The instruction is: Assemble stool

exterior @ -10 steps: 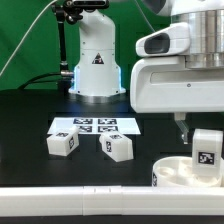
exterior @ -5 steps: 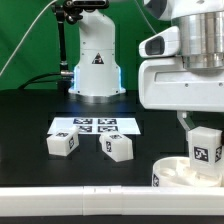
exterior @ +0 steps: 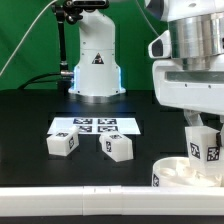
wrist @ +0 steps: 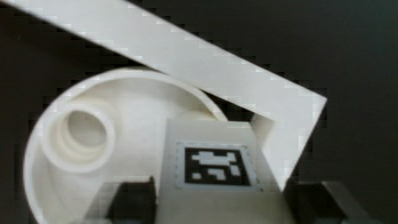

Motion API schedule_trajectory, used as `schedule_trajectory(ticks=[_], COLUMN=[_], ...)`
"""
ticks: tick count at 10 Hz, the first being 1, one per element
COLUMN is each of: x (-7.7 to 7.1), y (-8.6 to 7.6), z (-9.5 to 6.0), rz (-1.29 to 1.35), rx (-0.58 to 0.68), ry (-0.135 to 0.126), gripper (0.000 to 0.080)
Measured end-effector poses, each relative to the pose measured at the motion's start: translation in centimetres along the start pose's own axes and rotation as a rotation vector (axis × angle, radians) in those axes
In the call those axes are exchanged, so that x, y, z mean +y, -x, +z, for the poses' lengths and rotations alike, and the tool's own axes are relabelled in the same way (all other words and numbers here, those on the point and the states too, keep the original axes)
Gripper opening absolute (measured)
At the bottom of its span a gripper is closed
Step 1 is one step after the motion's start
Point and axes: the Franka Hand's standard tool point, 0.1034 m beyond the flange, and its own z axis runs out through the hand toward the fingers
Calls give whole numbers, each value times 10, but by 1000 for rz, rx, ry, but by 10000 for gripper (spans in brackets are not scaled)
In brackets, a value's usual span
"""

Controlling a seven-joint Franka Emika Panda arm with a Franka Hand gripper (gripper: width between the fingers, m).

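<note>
My gripper (exterior: pixel 198 138) is shut on a white tagged stool leg (exterior: pixel 201 143) and holds it upright in the round white seat (exterior: pixel 172 171) at the exterior view's lower right. In the wrist view the leg (wrist: pixel 214 160) sits between my dark fingers (wrist: pixel 128 200), in the seat's disc (wrist: pixel 98 140) with its round hole. Two more white tagged legs lie on the black table: one (exterior: pixel 63 142) at the left, one (exterior: pixel 116 147) beside it.
The marker board (exterior: pixel 95 126) lies flat behind the two loose legs. A long white bar (exterior: pixel 70 205) runs along the front edge; a white bar (wrist: pixel 214 60) also crosses the wrist view beside the seat. The arm's white base (exterior: pixel 97 65) stands at the back.
My gripper has stayed nearly in place and has turned the leg in the seat. The loose legs have not moved.
</note>
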Motion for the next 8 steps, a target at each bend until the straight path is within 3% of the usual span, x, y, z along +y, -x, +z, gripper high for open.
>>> schedule_trajectory(ticks=[8], x=[-2], y=[7], z=[2], rz=[472], rx=[-75], ry=[-16], gripper=[350])
